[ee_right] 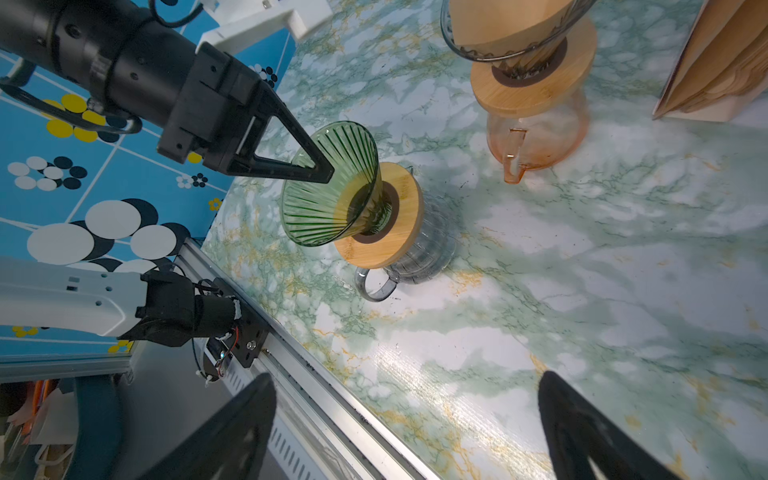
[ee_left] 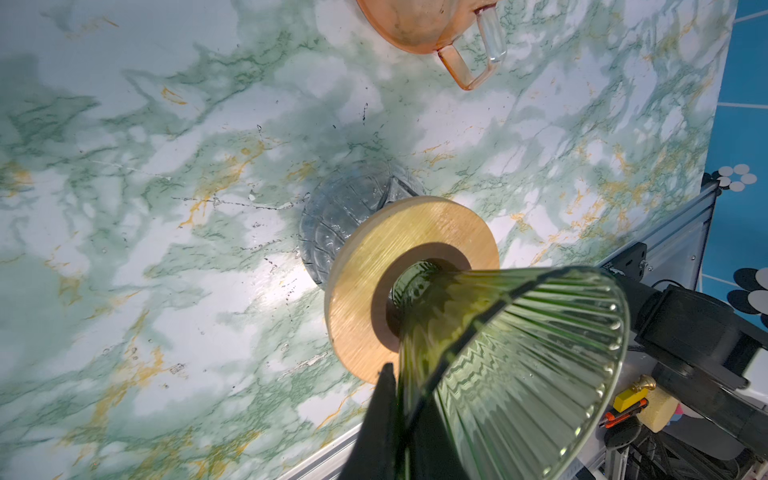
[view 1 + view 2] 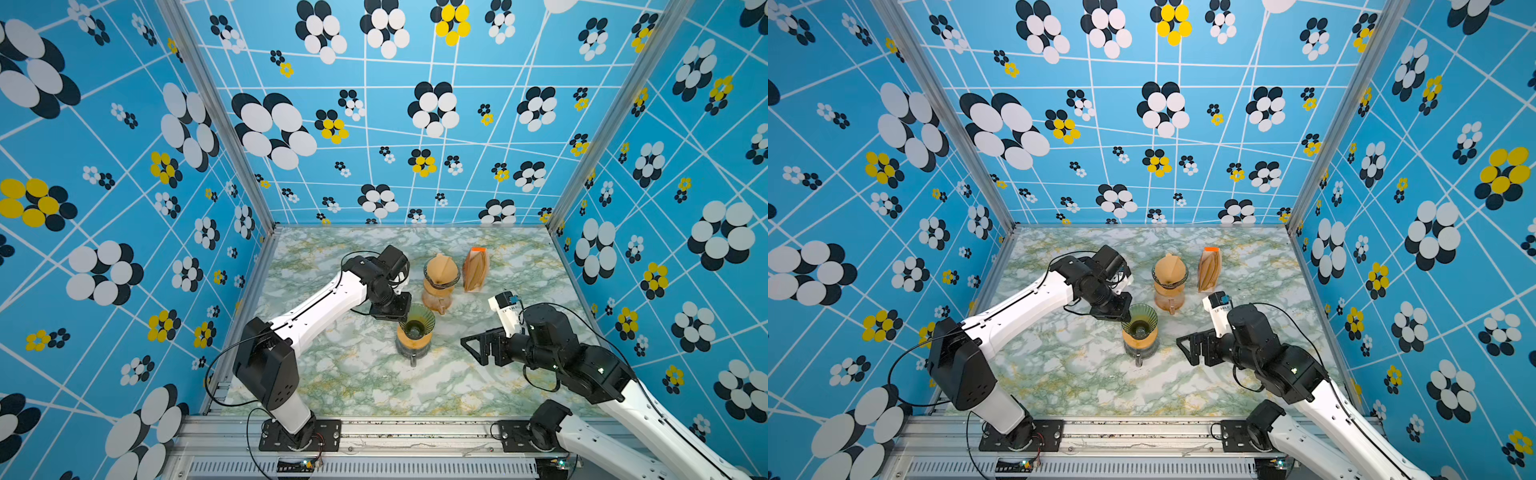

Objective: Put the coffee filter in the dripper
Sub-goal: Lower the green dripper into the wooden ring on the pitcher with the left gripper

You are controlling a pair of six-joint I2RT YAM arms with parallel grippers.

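Green ribbed glass dripper (image 1: pixel 316 216), wooden collar (image 1: pixel 409 208), rim pinched by left hand (image 1: pixel 328 178)

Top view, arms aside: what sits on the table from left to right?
Green dripper on its clear server → filter-lined dripper on the amber server → pack of coffee filters.

On the table (image 3: pixel 353 374), the near dripper (image 3: pixel 417 321) sits on the near carafe (image 3: pixel 410 349); behind it, the far dripper (image 1: pixel 528 62), holding a filter (image 3: pixel 441 266), tops the far carafe (image 3: pixel 434 300), with the filter pack (image 3: pixel 476 270) just right of that.
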